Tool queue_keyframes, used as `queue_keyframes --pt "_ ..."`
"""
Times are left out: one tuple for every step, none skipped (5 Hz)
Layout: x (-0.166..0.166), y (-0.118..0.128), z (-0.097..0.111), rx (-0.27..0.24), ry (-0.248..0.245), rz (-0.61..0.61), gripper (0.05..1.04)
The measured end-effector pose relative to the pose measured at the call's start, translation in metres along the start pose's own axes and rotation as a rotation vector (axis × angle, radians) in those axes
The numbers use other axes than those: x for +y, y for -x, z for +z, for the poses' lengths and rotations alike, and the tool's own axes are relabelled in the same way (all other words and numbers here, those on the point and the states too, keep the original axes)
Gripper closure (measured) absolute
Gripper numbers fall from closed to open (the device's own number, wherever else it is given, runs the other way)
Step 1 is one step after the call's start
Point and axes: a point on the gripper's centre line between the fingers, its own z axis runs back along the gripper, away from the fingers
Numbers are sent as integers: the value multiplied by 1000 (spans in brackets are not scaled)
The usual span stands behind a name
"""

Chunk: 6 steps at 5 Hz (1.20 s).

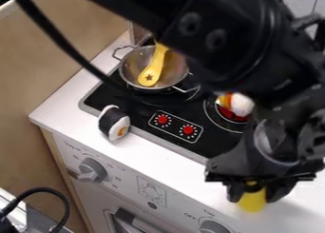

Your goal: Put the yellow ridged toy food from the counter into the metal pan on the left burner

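The black gripper point(253, 195) is at the lower right, low over the white counter, shut on a yellow object point(253, 201) whose upper part is hidden between its fingers. A sushi toy point(114, 123) lies on the counter's front edge, by the stove's front left corner. On the rear left burner stands a metal pot point(134, 65) with a yellow spoon point(153, 69) in it. A white and orange-red toy point(239, 104) sits on the right burner, partly hidden by the arm.
The black stovetop point(141, 113) has two red knobs in front. The arm spans the top and right. Oven dials and a handle point(130, 223) line the front panel below the white counter point(70, 101).
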Motion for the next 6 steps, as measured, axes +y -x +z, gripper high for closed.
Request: queue_keyframes --pt "3 -21 26 19 -14 -25 556" --pt "18 -56 51 48 -33 -103 556" --pt "35 -94 63 58 -36 -169 556" --pt "55 -135 65 43 -6 -252 556" --pt "72 -166 56 45 -2 -290 556" --pt "82 -185 44 42 14 -320 556"
